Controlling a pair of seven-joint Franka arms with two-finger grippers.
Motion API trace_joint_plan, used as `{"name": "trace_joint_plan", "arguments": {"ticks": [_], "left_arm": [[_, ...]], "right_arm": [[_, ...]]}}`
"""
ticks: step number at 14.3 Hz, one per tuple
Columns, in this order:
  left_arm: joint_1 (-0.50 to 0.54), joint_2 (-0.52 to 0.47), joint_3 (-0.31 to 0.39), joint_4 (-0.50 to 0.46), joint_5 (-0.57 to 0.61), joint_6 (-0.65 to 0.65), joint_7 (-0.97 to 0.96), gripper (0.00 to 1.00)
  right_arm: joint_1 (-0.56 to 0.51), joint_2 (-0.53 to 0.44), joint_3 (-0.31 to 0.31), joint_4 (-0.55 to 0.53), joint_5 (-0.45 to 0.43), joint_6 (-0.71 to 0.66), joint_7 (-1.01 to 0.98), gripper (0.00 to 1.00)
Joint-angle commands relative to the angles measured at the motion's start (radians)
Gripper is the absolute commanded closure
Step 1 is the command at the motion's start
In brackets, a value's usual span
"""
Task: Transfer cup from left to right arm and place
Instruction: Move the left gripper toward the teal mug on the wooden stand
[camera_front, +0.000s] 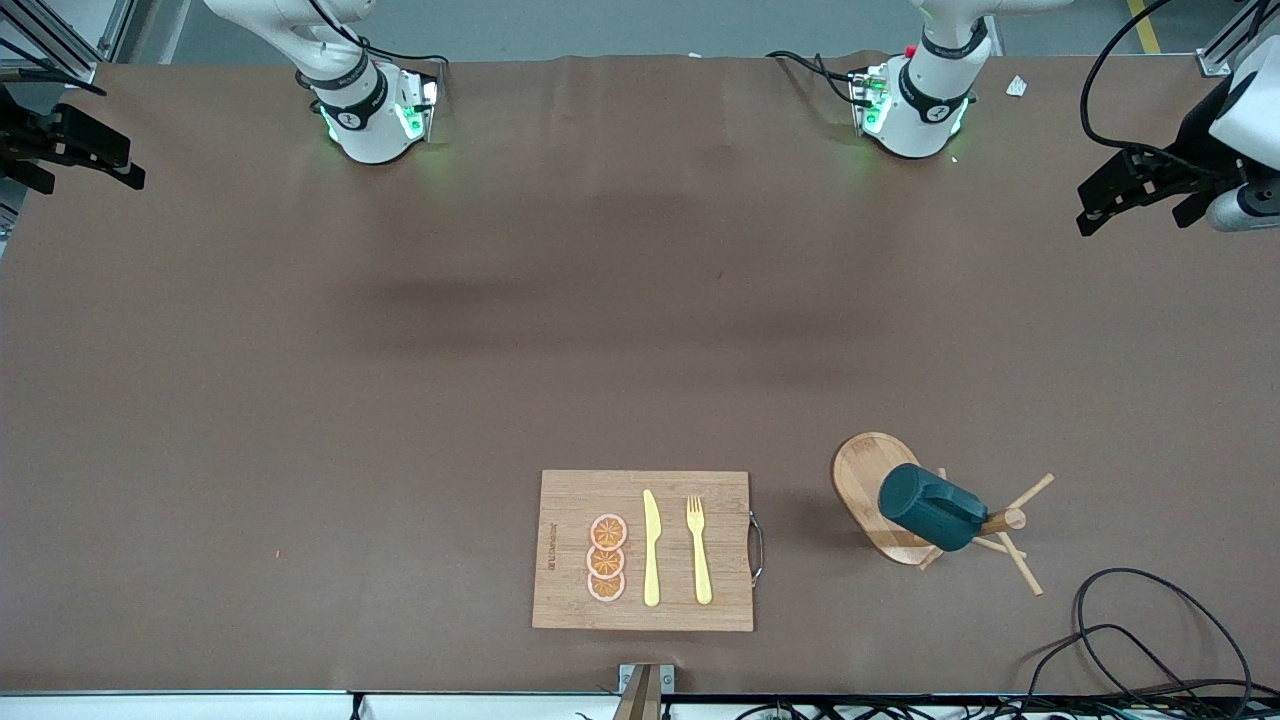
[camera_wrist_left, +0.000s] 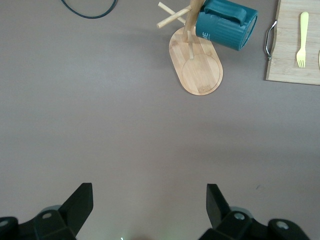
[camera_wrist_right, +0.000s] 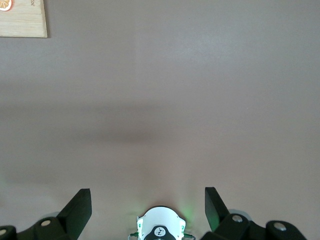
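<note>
The dark teal cup (camera_front: 930, 508) hangs tilted on a peg of the wooden rack (camera_front: 860, 480), near the front camera toward the left arm's end of the table. In the left wrist view the cup (camera_wrist_left: 225, 25) and the rack (camera_wrist_left: 200, 70) lie well away from my left gripper (camera_wrist_left: 149, 192). That gripper is open and holds nothing. The left gripper (camera_front: 1100, 205) hangs high over the table's edge at the left arm's end. My right gripper (camera_front: 90, 165) hangs over the right arm's end, open and holding nothing, and the right gripper (camera_wrist_right: 148, 195) looks down on bare tabletop.
A bamboo cutting board (camera_front: 570, 590) with three orange slices, a yellow knife and a yellow fork lies near the front edge, beside the rack toward the right arm's end. Black cables (camera_front: 1150, 640) loop at the front corner by the rack. Brown tabletop spreads between the arms.
</note>
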Motion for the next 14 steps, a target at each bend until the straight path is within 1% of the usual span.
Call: {"name": "trace_joint_plan", "arguments": {"ticks": [1, 4, 5, 6, 7, 8, 11, 14], "left_arm": [[-0.001, 0.014, 0.001, 0.025, 0.019, -0.013, 0.012, 0.0], [0.002, 0.02, 0.003, 0.028, 0.027, -0.011, 0.012, 0.0], [0.002, 0.04, 0.004, 0.047, 0.026, -0.005, 0.006, 0.0], [0.004, 0.078, 0.012, 0.1, 0.022, -0.007, 0.0, 0.0], [0.007, 0.113, 0.033, 0.129, 0.015, -0.007, 0.003, 0.0], [0.008, 0.138, 0.055, 0.137, 0.006, -0.001, 0.005, 0.0], [0.007, 0.212, 0.066, 0.154, -0.013, 0.077, 0.003, 0.0], [0.004, 0.282, 0.066, 0.154, -0.022, 0.197, -0.008, 0.0]], "right_arm": [[0.003, -0.024, 0.0, -0.021, -0.006, 0.007, -0.001, 0.0], [0.003, -0.024, 0.0, -0.023, -0.006, 0.006, -0.001, 0.0], [0.003, -0.024, 0.0, -0.021, -0.006, 0.006, -0.001, 0.0], [0.003, -0.024, 0.0, -0.021, -0.006, 0.007, -0.001, 0.0], [0.003, -0.024, 0.0, -0.021, -0.006, 0.007, -0.001, 0.0], [0.003, -0.024, 0.0, -0.021, -0.006, 0.007, -0.001, 0.0], [0.001, -0.024, -0.002, -0.021, -0.006, 0.007, -0.001, 0.0], [0.001, -0.024, -0.002, -0.021, -0.006, 0.007, -0.001, 0.0]]}}
